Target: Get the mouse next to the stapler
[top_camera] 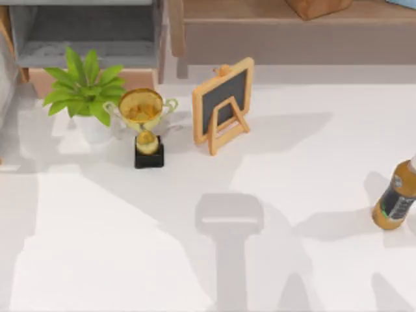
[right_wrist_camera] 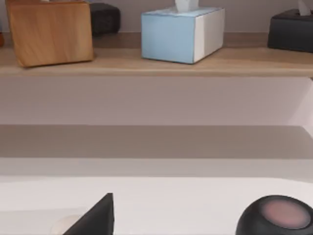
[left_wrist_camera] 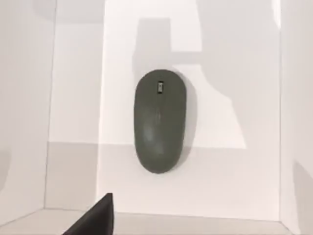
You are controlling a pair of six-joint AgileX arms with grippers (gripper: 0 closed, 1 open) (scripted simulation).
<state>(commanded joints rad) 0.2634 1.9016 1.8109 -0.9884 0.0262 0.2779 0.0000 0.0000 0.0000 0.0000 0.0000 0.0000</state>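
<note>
White and crossed by shadows, the surface (top_camera: 312,162) carries a row of ornaments along its far edge. Going left to right in the top view: a potted plant (top_camera: 84,88), a gold trophy (top_camera: 144,120) on a black base just beside it, a small easel chalkboard (top_camera: 223,104), and, well apart at the right edge, an amber bottle (top_camera: 394,198). Behind them stand a grey cabinet and a wooden shelf.

The mouse (left_wrist_camera: 160,120), dark grey-green, lies flat inside a white, walled container in the left wrist view, below the left end effector (left_wrist_camera: 95,218), of which one dark finger edge shows; whether its fingers are apart or together I cannot tell. The right wrist view looks toward the shelf with a wooden box (right_wrist_camera: 49,32) and a blue tissue box (right_wrist_camera: 181,34); a dark rounded object (right_wrist_camera: 276,215) sits near the right end effector (right_wrist_camera: 95,218), whose state I also cannot tell.

I judge the task at its start: approach. The next move calls for descending on the mouse and locating the stapler, which I cannot identify.
</note>
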